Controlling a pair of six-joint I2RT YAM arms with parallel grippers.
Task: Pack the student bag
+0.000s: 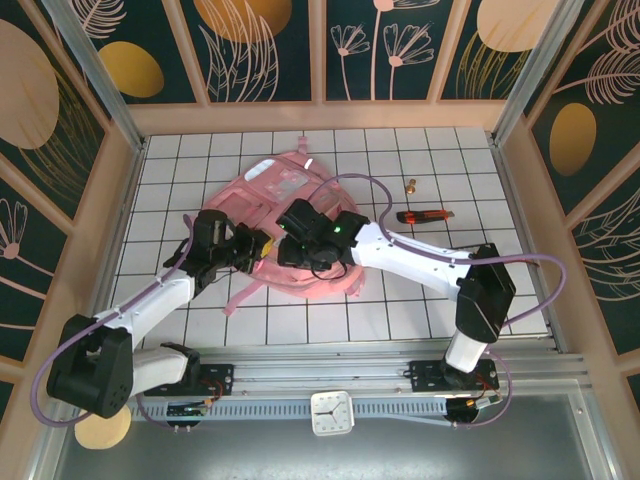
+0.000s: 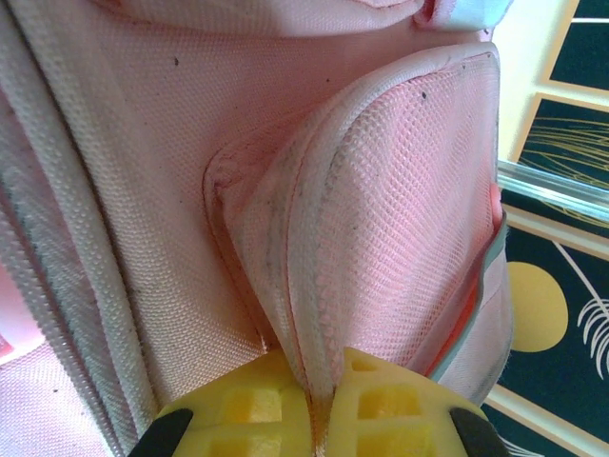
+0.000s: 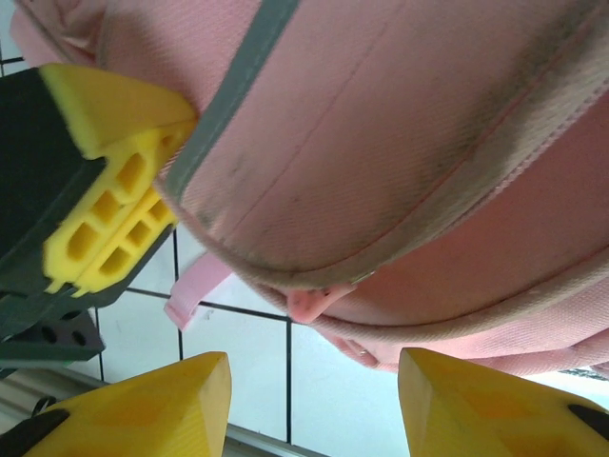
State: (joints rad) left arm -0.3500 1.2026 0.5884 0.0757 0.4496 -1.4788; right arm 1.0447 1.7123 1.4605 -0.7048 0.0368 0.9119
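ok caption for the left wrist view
Left end effector pinching a seam fold of the pink student bag.

Matt woven cloth student bag point(image 1: 290, 205)

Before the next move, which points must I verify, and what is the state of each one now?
1. The left gripper is shut on a seam of the student bag: ok.
2. The right gripper is open and free to grasp: ok.
3. The bag's main zip is open: cannot tell.
4. The red cutter lies apart from the bag: ok.
5. Things already inside the bag: cannot tell.
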